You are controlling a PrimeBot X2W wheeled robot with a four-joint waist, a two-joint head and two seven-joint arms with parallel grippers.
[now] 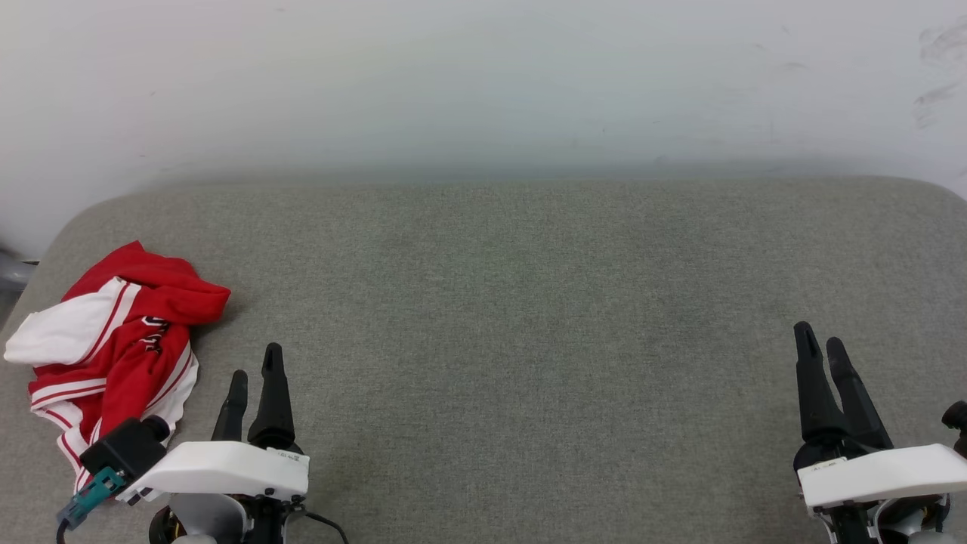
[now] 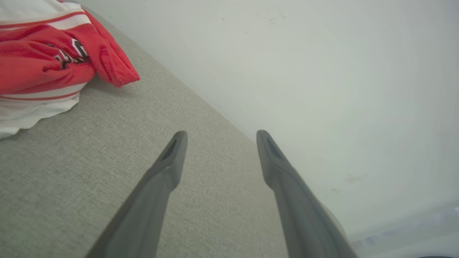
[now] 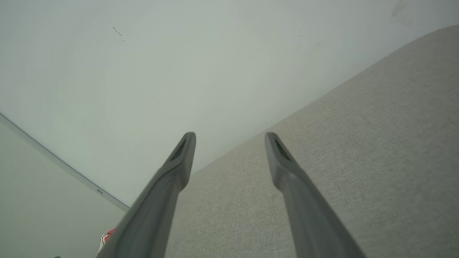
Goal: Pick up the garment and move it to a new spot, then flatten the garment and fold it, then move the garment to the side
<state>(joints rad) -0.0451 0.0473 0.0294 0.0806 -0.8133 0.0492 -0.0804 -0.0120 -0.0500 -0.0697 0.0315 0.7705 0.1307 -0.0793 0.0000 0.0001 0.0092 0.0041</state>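
The garment (image 1: 113, 340), a red jersey with white sleeves and striped trim, lies crumpled at the far left of the grey padded surface (image 1: 514, 317). In the left wrist view the garment (image 2: 46, 61) bunches at the upper left, with a bit of black lettering showing. My left gripper (image 1: 255, 361) stands open just right of the garment, a short way apart from it, with nothing between its fingers (image 2: 172, 157). My right gripper (image 1: 820, 340) is open at the lower right, far from the garment. A red scrap of the garment (image 3: 107, 234) peeks beside one finger in the right wrist view.
A pale wall (image 1: 483, 83) rises behind the surface. The surface has rounded far corners, and its left edge lies close to the garment. Grey fabric stretches between my two grippers.
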